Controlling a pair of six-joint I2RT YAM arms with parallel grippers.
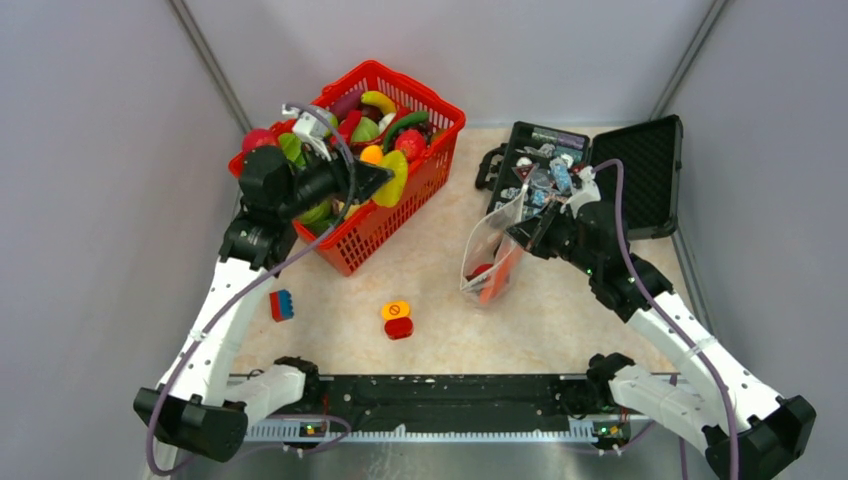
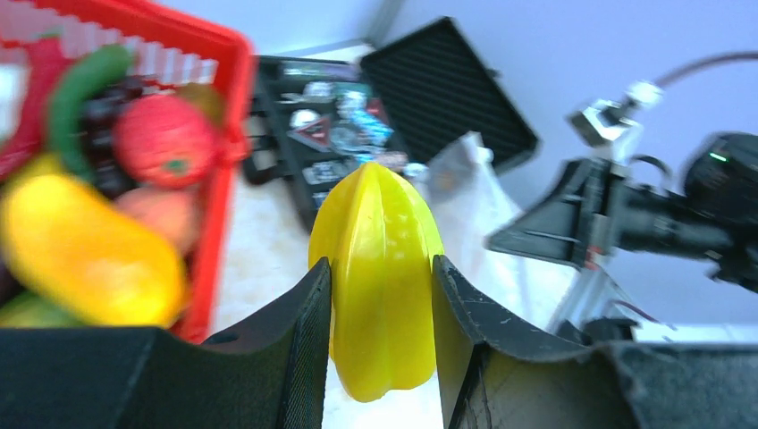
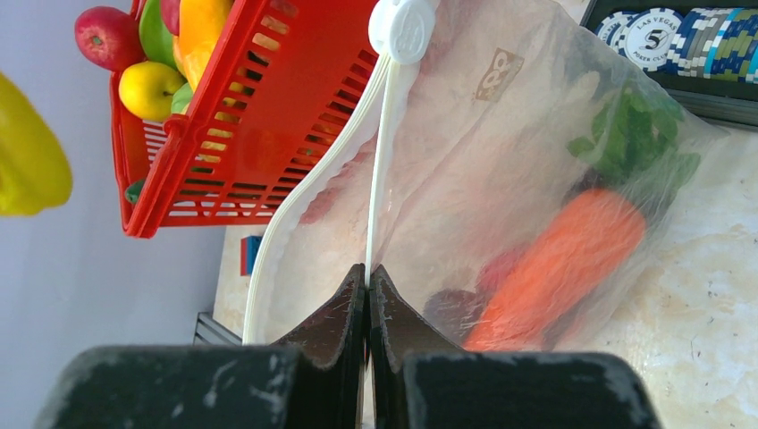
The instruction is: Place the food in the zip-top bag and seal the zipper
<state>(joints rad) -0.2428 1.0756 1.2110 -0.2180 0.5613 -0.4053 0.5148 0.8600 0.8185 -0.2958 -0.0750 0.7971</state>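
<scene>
I see my left end effector (image 1: 382,180) clamped on a glossy yellow-green toy fruit (image 1: 398,190), over the right-hand rim of the red plastic mesh basket (image 1: 352,250) of toy produce. My right end effector (image 1: 518,231) seems to pinch the top edge of the clear crinkly plastic bag (image 1: 484,252), which stands on the bench (image 1: 440,290) holding an orange toy carrot (image 1: 497,281), beside the open black hard case (image 1: 640,170).

The poker chip (image 3: 650,37) reads "LAS VEGAS" and "POKER CLUB"; its centre, "5".
</scene>
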